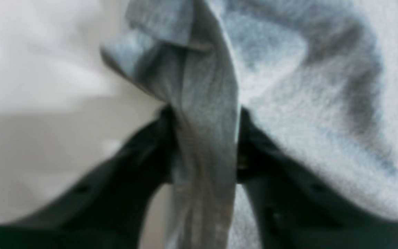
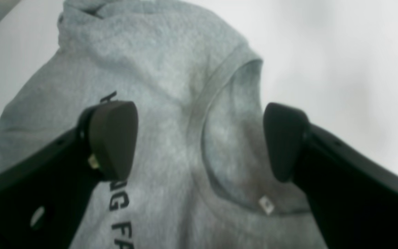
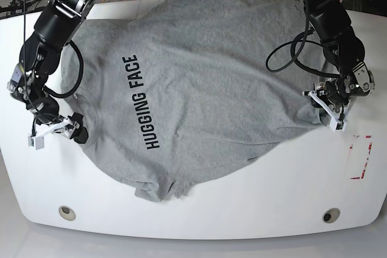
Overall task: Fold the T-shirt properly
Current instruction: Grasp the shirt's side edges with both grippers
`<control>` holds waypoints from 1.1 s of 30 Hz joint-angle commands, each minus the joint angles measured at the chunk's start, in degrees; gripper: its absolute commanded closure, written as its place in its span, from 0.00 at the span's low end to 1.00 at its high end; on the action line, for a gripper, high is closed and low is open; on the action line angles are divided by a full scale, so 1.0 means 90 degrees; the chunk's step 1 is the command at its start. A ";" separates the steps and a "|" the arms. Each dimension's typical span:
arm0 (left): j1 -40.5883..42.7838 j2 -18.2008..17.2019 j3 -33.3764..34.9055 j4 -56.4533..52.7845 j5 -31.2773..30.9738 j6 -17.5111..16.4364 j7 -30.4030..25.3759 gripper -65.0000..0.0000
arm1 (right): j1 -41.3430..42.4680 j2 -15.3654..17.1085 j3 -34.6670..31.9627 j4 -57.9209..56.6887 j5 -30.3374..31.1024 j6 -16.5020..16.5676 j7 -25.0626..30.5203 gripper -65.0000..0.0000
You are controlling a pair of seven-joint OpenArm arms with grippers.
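The light grey T-shirt [image 3: 205,83] lies spread face up on the white table [image 3: 254,209], with "HUGGING FACE" running vertically, the collar at the left and the hem at the right. My left gripper [image 3: 318,102] is at the shirt's right edge. In the left wrist view it [image 1: 204,117] is closing on a bunched fold of the grey fabric [image 1: 323,103]. My right gripper [image 3: 74,130] is at the shirt's left edge. In the right wrist view it [image 2: 199,138] is open, with its pads either side of the collar [image 2: 216,86] and above the shirt [image 2: 143,52].
A red-marked rectangle [image 3: 360,156] is on the table at the right. Two round holes [image 3: 66,212] [image 3: 329,216] sit near the front edge. Cables and equipment run along the back edge. One sleeve [image 3: 160,188] hangs toward the front.
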 commanded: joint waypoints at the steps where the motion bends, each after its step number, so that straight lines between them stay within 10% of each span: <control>1: -0.0075 -0.0047 -0.0013 0.0076 0.0017 0.0004 0.0092 0.96 | 0.0422 0.0318 -0.0349 -0.0514 0.0168 0.0052 0.0348 0.17; 21: -0.0056 -0.0799 -0.0043 0.0232 0.0017 -0.0856 0.0092 1.00 | 0.2933 0.0972 -0.4764 -0.5613 0.0168 0.0071 0.4265 0.17; 33: -0.0036 -0.1170 -0.0043 0.0290 0.0017 -0.0949 0.0102 1.00 | 0.2933 0.0494 -0.5282 -0.6189 0.0168 0.0052 0.4929 0.17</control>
